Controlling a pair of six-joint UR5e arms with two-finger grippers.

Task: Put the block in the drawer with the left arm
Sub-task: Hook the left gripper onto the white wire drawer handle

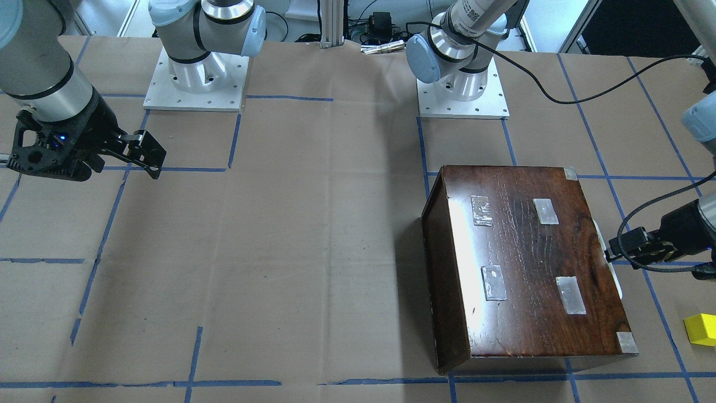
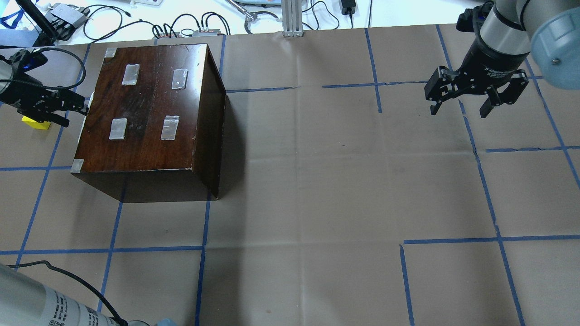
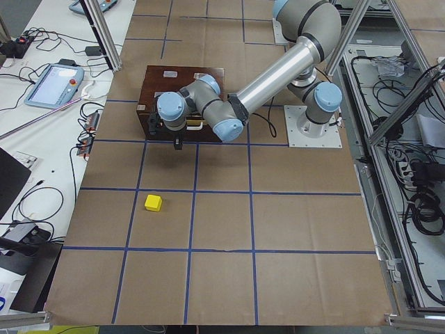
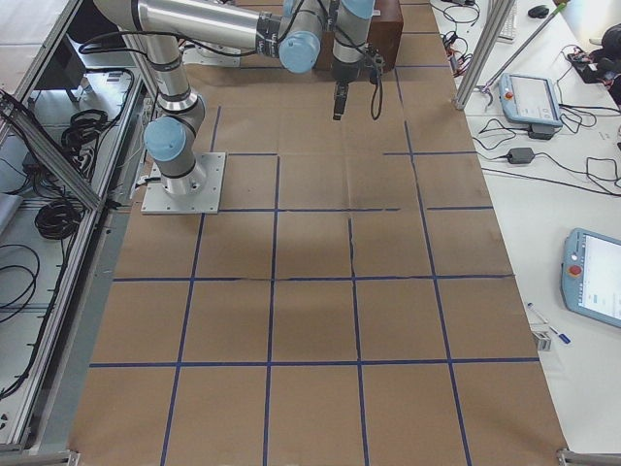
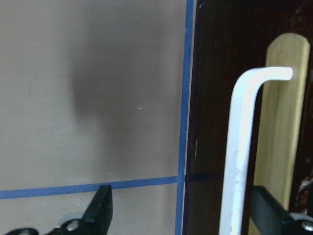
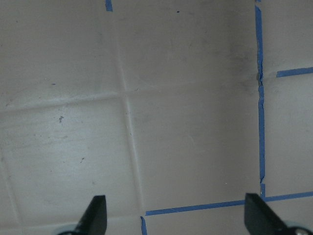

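The yellow block lies on the paper beside the dark wooden box, on the side where the drawer's front is; it also shows in the overhead view. The drawer sits pushed into the box. Only its front shows, with a white handle and a pale wood strip. My left gripper is open at that front, one finger on each side of the handle, holding nothing. It also shows in the overhead view. My right gripper hangs open and empty far across the table.
The box top carries several tape patches. Blue tape lines cross the brown paper. Both arm bases stand at the robot's edge of the table. Cables and devices lie past the far edge.
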